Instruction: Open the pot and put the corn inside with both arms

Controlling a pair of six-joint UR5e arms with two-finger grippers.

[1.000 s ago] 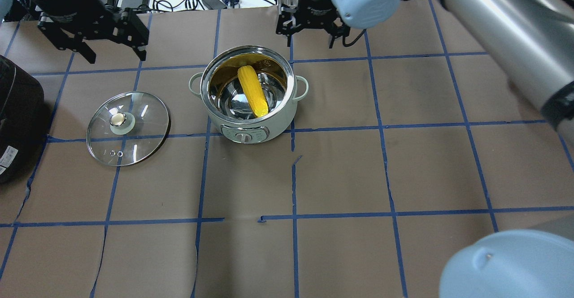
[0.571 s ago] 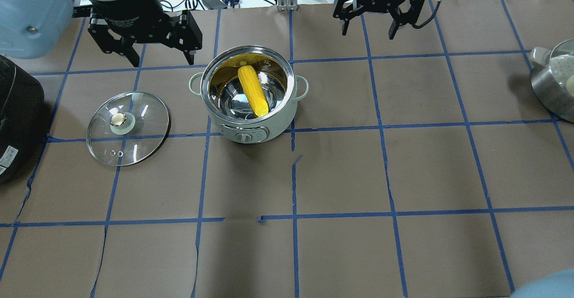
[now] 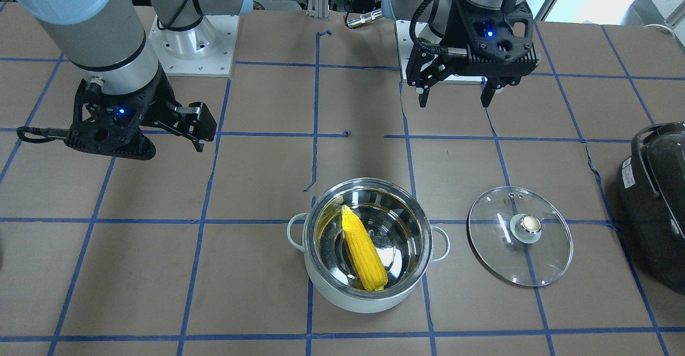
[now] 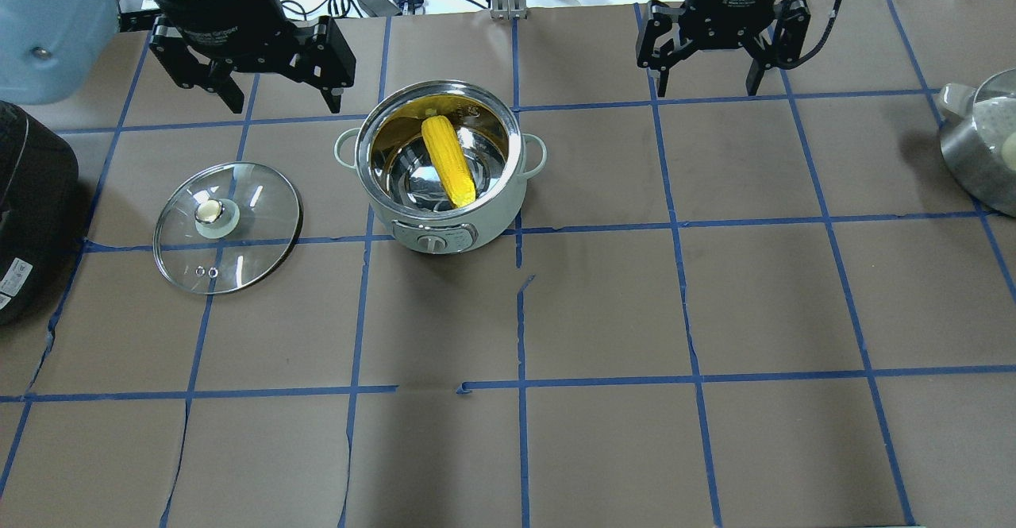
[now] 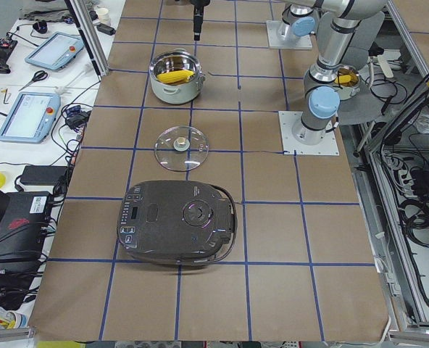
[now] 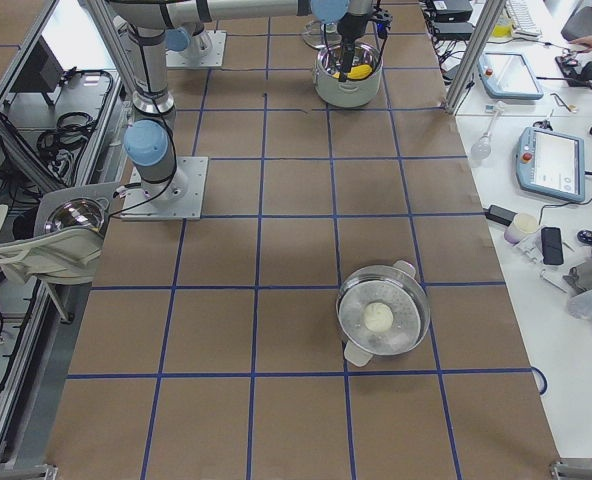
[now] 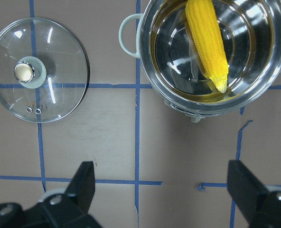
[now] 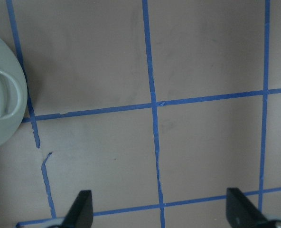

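The pot point(image 4: 484, 230) sits on the tabletop point(image 4: 603, 314) with no lid on. The corn point(image 4: 448, 160) lies inside it, leaning on the shiny wall with its thin end down.

The left hand point(image 4: 286, 103) hangs in the air with its two fingers wide apart, holding nothing. The pot is well below this hand and off to the side where the right hand is. In the left wrist view the pot and corn show past one finger, and the lid point(image 4: 246, 234) shows past the other. The lid lies flat (knob up) below this hand, beside the pot but not touching it. A big black cooker point(image 4: 32, 210) sits past the lid, farther from the hand.

The right hand point(image 4: 708, 87) hangs in the air too, with its fingers wide apart and nothing between them. The pot is off to its left, between the two hands. Its wrist view shows only one pot handle at the edge. A steel pot point(image 4: 980, 147) sits well off to its other side.
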